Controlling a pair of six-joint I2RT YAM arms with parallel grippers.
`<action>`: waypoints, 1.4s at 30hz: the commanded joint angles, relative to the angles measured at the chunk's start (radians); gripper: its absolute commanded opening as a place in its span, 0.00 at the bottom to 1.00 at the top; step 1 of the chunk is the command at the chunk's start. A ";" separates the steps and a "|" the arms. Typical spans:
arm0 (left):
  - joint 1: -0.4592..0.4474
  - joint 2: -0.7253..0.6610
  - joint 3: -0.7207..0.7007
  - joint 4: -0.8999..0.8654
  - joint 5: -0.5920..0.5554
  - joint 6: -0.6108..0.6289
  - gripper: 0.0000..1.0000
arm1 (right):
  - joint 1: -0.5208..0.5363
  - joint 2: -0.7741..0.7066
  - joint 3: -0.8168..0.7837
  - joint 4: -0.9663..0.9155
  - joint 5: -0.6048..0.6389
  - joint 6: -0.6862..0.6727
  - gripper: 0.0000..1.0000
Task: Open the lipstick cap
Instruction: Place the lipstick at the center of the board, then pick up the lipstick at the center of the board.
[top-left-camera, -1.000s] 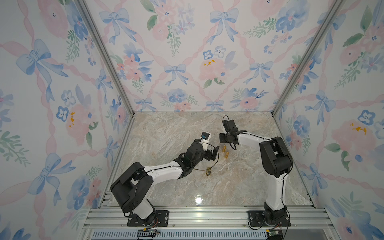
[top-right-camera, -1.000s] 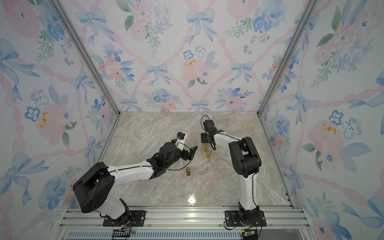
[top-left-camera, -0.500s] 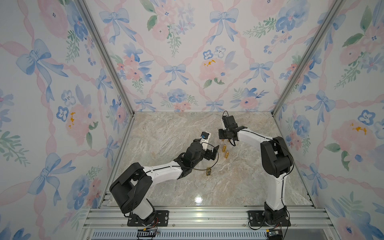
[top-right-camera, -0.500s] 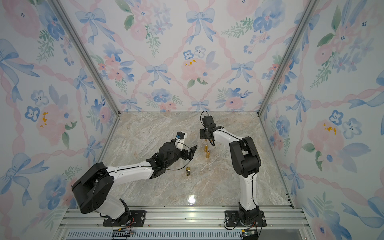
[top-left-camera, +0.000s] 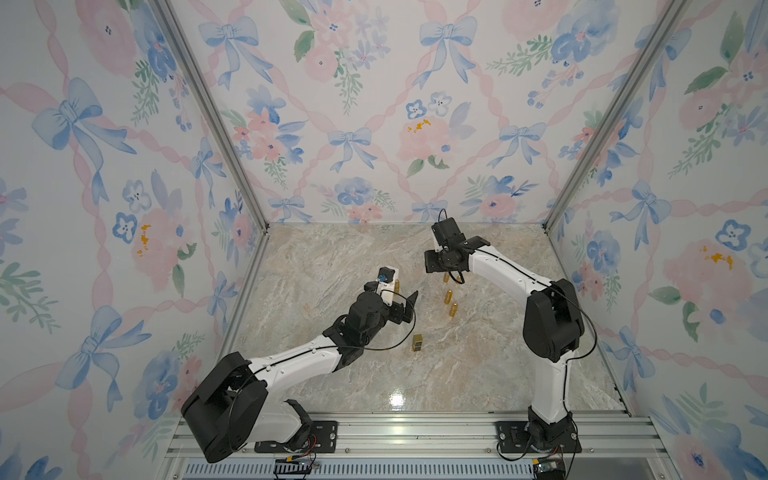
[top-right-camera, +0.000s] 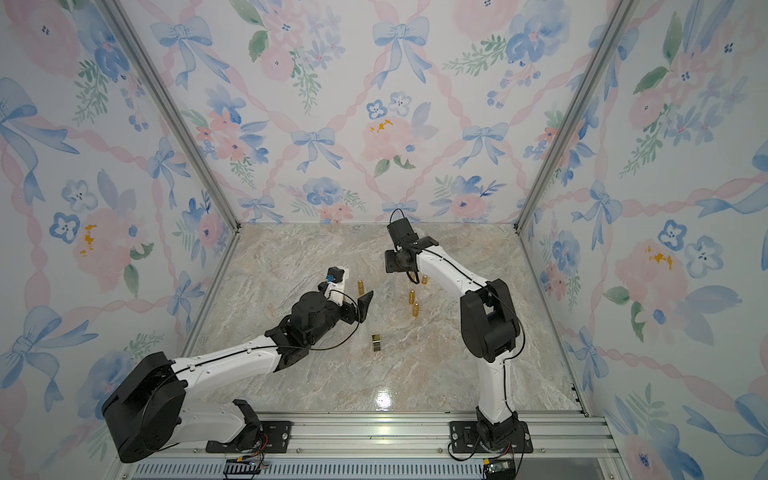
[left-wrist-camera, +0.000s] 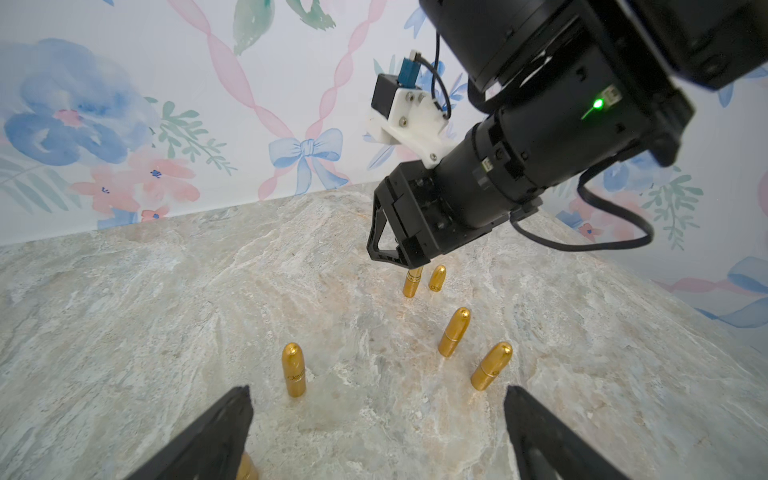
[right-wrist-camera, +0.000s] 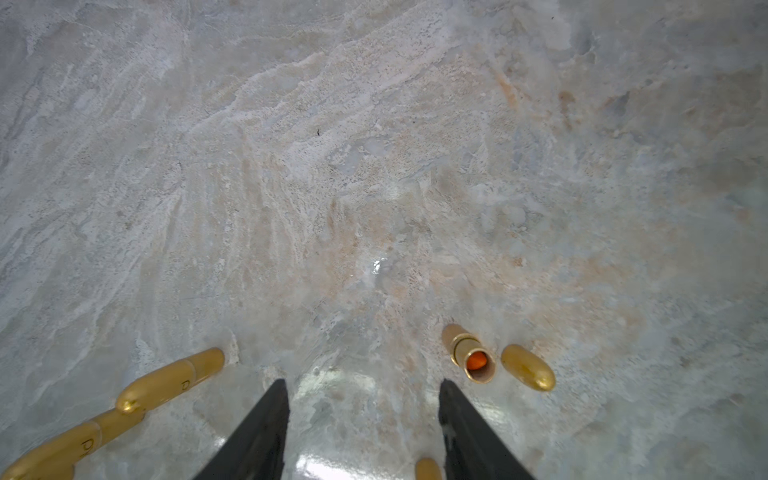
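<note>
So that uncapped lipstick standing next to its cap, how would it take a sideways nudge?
The uncapped lipstick stands tall on a narrow base, so it would probably tip rather than slide. Its round, glossy gold barrel looks rigid, likely slippery, and apt to roll once down. The cap stands close beside it and could get knocked too.

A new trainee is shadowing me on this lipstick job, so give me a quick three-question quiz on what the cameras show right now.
1. True or false: the right gripper is clamped on the cap.
2. What colour shows inside the uncapped lipstick? A) orange B) purple C) black
3. Which arm's gripper hangs just above the uncapped lipstick?
Key: 1 false, its jaws are open and empty, and the cap stands on the table beside that lipstick; 2 A; 3 the right.
</note>
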 joint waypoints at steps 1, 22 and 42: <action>0.021 -0.044 -0.034 -0.051 -0.022 0.004 0.98 | 0.049 -0.013 0.036 -0.134 -0.002 0.064 0.61; 0.095 -0.169 -0.144 -0.096 -0.057 -0.040 0.98 | 0.210 0.202 0.199 -0.129 -0.002 0.260 0.61; 0.103 -0.156 -0.134 -0.098 -0.084 -0.057 0.98 | 0.224 0.350 0.314 -0.118 0.057 0.202 0.43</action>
